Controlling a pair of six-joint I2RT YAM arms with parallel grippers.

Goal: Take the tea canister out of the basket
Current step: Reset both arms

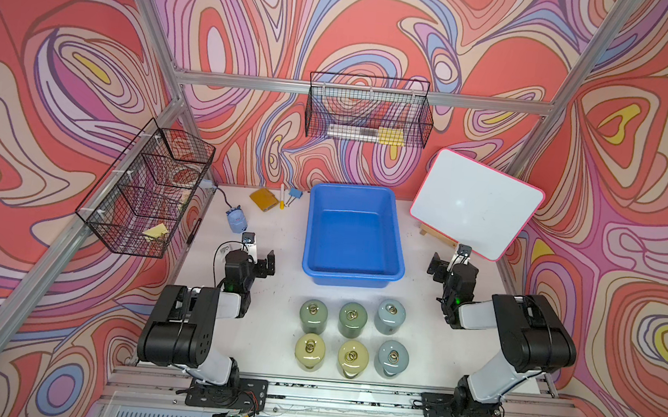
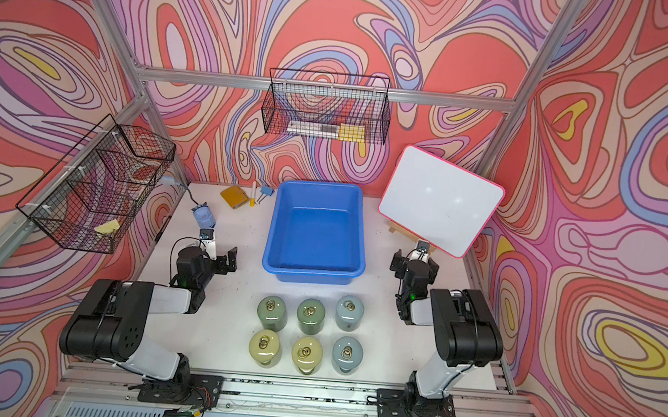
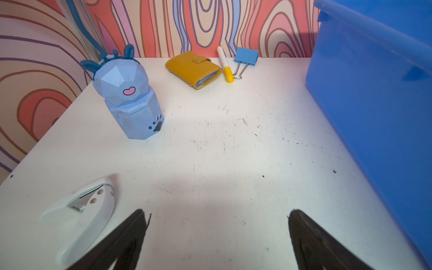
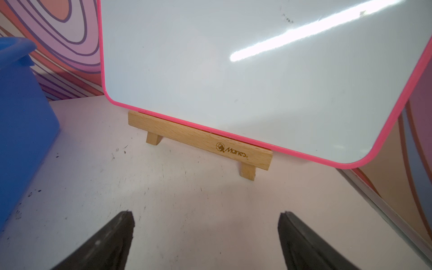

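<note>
The blue basket [image 1: 352, 236] sits at the middle of the white table, and in both top views its inside holds nothing [image 2: 315, 237]. Several round tea canisters with ring-topped lids stand upright in two rows on the table just in front of it: green [image 1: 313, 314], pale blue [image 1: 390, 315] and yellow [image 1: 352, 357]. My left gripper [image 1: 255, 258] hangs open left of the basket, over bare table [image 3: 216, 211]. Right of the basket, my right gripper [image 1: 453, 265] is open too, nothing between its fingers [image 4: 207, 212].
A pink-rimmed whiteboard [image 1: 477, 203] leans on a wooden easel [image 4: 201, 138] at the back right. At the back left lie a blue animal-shaped box [image 3: 128, 98], a yellow wallet [image 3: 194, 69], a marker [image 3: 224, 64] and a binder clip [image 3: 245, 58]. A white hole punch [image 3: 79, 215] lies by the left gripper. Wire baskets [image 1: 367, 111] hang on the walls.
</note>
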